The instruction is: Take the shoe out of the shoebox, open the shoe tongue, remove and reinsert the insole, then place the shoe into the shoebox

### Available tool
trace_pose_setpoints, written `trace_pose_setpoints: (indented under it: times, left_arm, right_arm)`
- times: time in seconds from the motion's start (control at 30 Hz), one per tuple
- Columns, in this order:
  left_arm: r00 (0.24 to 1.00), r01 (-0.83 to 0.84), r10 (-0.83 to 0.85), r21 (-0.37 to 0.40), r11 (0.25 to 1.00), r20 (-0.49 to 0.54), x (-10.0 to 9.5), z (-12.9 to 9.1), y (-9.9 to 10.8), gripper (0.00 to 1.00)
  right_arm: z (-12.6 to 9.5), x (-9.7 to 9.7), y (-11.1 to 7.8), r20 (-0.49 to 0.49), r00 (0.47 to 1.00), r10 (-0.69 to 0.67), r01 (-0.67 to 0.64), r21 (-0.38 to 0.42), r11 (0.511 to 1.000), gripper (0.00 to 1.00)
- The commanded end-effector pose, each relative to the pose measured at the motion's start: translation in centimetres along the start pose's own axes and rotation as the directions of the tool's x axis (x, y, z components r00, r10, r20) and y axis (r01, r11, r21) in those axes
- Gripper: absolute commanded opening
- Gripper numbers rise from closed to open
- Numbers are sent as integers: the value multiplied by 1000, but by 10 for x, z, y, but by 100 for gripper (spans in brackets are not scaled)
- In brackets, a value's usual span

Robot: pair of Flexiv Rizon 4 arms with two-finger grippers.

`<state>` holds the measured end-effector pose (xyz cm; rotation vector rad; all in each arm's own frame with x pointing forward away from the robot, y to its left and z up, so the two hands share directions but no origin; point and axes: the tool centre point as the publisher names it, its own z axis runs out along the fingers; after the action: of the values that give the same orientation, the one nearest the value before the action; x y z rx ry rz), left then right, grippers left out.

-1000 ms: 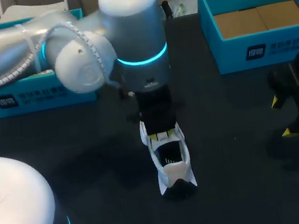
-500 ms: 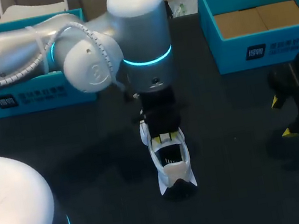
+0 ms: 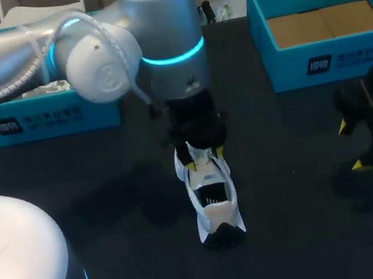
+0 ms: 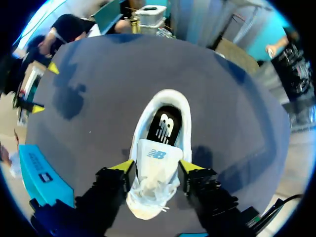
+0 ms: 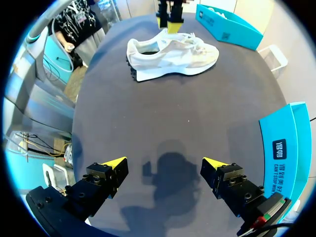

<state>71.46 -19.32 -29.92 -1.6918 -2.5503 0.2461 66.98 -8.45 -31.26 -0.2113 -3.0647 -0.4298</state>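
My left pincer [image 4: 157, 167] is hovering, fingers apart, astride the white shoe's [image 4: 159, 190] laces mid-table; my right pincer [image 5: 164, 167] is hanging spread wide, well to the right.

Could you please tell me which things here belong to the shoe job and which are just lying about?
Job: shoe, tongue, insole, left gripper over it, right blue box or left blue box (unclear which).
Lying about: the spare box; right gripper, away from the shoe.
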Motion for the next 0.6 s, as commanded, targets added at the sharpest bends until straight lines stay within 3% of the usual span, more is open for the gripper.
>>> trace_pose_setpoints:
  times: [0.03,0.27,0.33,0.37,0.47,0.53,0.6]
  left_arm:
    - [997,70,-70,20,997,24,10,-10,2,100]
    - [997,70,-70,20,997,24,10,-10,2,100]
    - [989,145,-145,59,988,1,10,-5,1,100]
    - [988,155,-157,114,981,3,15,-5,-3,100]
    - [921,388,-386,183,903,-45,20,-15,-12,100]
    - [859,508,-512,109,854,7,28,-27,-22,100]
    - [859,508,-512,109,854,7,28,-27,-22,100]
  right_arm:
    - [1,1,0,3,1000,1,-1,4,1000,100]
    - [1,1,0,3,1000,1,-1,4,1000,100]
    - [1,1,0,3,1000,1,-1,4,1000,100]
    - [1,1,0,3,1000,1,-1,4,1000,100]
    - [1,1,0,3,1000,1,-1,4,1000,100]
    - [1,1,0,3,1000,1,-1,4,1000,100]
    - [1,1,0,3,1000,1,-1,4,1000,100]
